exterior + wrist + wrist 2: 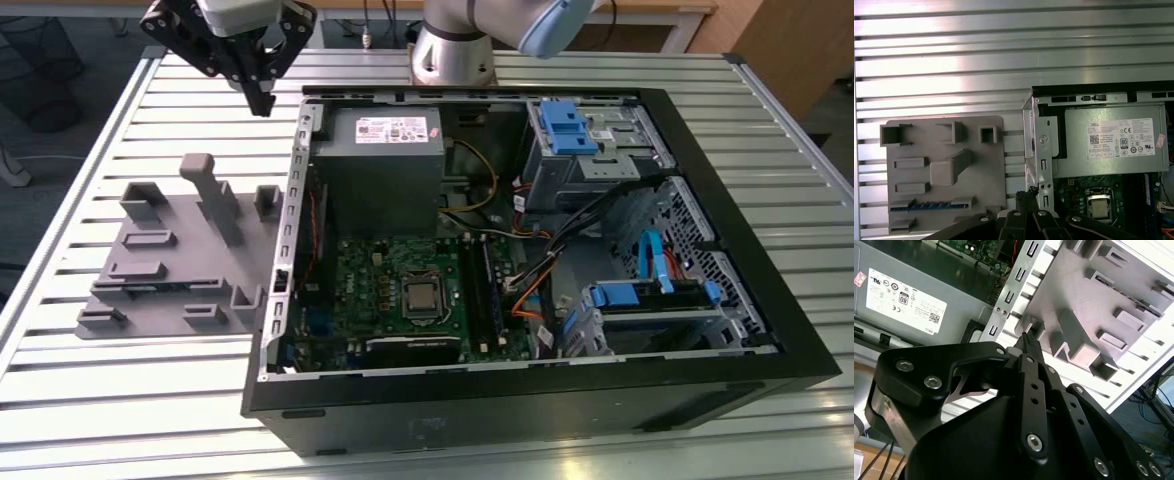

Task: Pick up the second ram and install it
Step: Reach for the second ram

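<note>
In the exterior view my end effector (262, 103) hangs above the desk (107, 120), off the case's (534, 400) far corner on that view's left. Its two fingers are pressed together with nothing between them. One grey fixture (160, 265) lies on the desk beside the one open case, on the exterior view's left. In the second wrist view the end effector (1028, 339) tapers to a single closed tip pointing toward the fixture (1089, 295), with the power supply (914, 320) off to the side. In the first wrist view the end effector (1029, 194) is again closed and empty. The ram (929, 205) stands edge-on in a slot of the fixture (989, 170), a thin blue-green strip well apart from my fingertips. I count one ram in the fixture, one power supply (1109, 150) and one processor (1099, 209). I judge the stick light, stiff and thin but fragile, with chips and contacts that should not be squeezed or scraped. The best hold looks to be across its two flat faces near the middle of the exposed long edge, so it lifts straight and does not twist in the slot.
</note>
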Available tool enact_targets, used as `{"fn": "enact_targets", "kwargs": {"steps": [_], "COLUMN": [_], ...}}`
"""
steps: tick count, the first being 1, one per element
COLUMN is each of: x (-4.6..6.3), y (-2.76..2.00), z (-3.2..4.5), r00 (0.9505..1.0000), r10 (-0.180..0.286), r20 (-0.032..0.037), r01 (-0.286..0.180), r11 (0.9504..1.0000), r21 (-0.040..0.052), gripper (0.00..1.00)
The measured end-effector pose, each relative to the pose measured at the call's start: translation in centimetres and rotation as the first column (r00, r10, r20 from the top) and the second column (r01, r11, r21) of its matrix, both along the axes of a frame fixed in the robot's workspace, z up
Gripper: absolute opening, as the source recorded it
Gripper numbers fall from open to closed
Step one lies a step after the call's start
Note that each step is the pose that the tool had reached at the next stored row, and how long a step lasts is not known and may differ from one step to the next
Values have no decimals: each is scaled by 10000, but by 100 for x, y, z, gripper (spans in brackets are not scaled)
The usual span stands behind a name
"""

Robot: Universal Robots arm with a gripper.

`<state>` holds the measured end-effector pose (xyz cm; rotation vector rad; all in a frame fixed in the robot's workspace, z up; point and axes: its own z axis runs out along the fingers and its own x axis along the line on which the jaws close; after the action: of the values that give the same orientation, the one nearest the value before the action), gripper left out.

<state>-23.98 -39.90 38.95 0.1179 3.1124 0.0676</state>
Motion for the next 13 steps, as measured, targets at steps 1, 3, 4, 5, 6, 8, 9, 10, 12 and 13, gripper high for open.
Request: {"fn": "enact_targets", "kwargs": {"steps": [1,3,4,5,6,8,9,10,12,13], "x": [-5,-14,-18,-23,-27,-34,-36,-37,-39,-40], "y": [0,0,0,0,0,0,0,0,0,0], "z": [0,-1,-1,-1,-1,-2,-2,-2,-2,-2], "r00": [10000,10000,10000,10000,10000,10000,10000,10000,10000,10000], "r10": [0,-1,0,-1,0,0,0,1,0,0], "r20": [0,0,0,-1,-1,0,0,-1,-1,-1], "r01": [0,1,0,1,0,0,0,-1,0,0], "r11": [10000,10000,10000,10000,10000,10000,10000,10000,10000,10000], "r21": [0,0,0,0,0,0,0,0,0,0], "gripper": [11,11,11,11,11,11,11,11,11,11]}}
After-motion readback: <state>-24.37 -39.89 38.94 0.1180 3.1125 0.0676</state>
